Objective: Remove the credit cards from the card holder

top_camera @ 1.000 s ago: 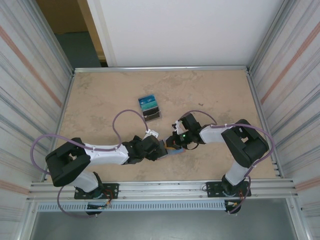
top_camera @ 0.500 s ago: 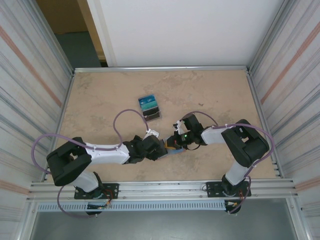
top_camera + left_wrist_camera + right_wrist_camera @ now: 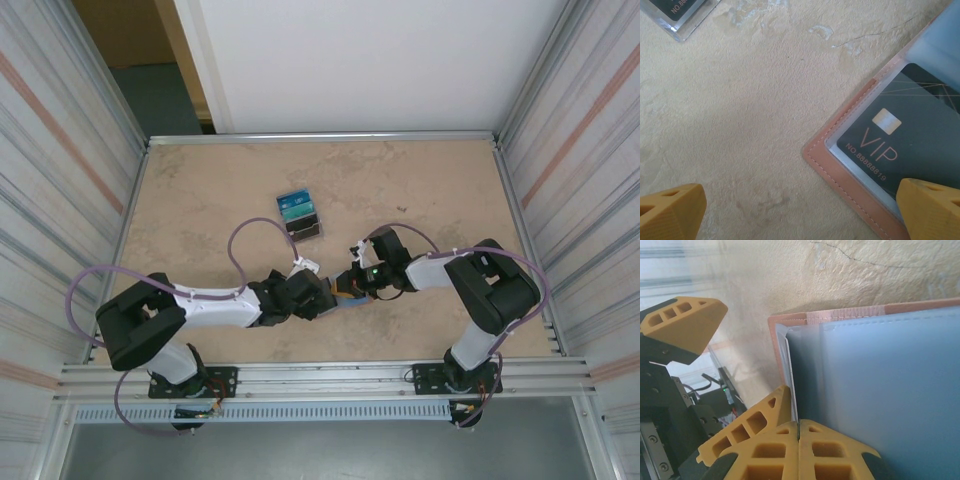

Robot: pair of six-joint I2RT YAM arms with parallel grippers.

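Observation:
The salmon-pink card holder lies open on the table between both grippers, and the top view shows it too. A dark credit card marked VIP sits inside its clear pocket. My left gripper is open, with one fingertip over the holder's corner and the other above bare table. My right gripper is shut on a thin pale edge of the holder's light blue leaf, which stands up in front of it. Whether a card is also in that grip is hidden.
A dark boxy stand with blue-teal cards sits farther back, left of centre; its clear corner shows in the left wrist view. Metal rails and side walls enclose the beige table. The left gripper's fingers are close beside the right one.
Both grippers stay at the card holder. The right arm's wrist has shifted very slightly; nothing was released or opened.

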